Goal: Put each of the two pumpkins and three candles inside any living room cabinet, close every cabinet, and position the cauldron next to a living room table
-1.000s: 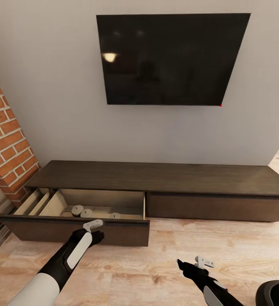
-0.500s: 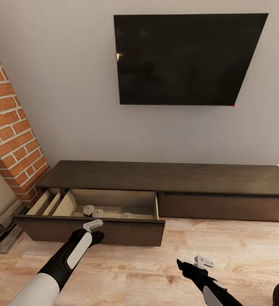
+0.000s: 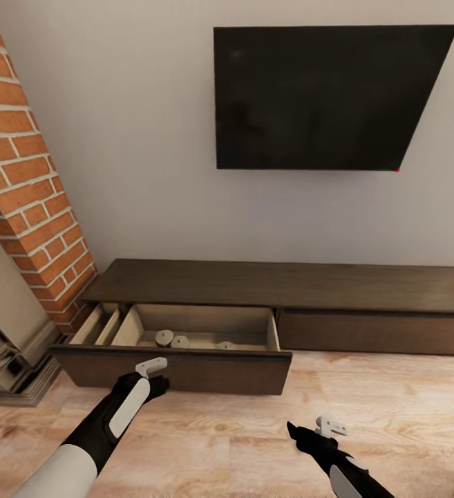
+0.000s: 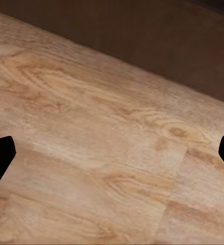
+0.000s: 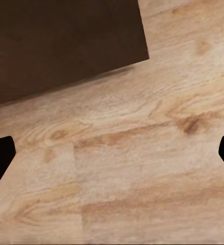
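Everything slid right as the camera turned left. Three candles point(image 3: 163, 337) sit in the cabinet point(image 3: 275, 287) drawer point(image 3: 175, 369). Both hands' fingers point(image 4: 0, 155) point(image 5: 0, 153) are wide open, holding nothing.

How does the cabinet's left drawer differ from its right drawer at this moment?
The left drawer is pulled out over the floor; the right drawer sits flush in the cabinet. The left drawer shows its pale interior, with candles in it; the right drawer shows just its front. Both have dark-brown, handle-less fronts.
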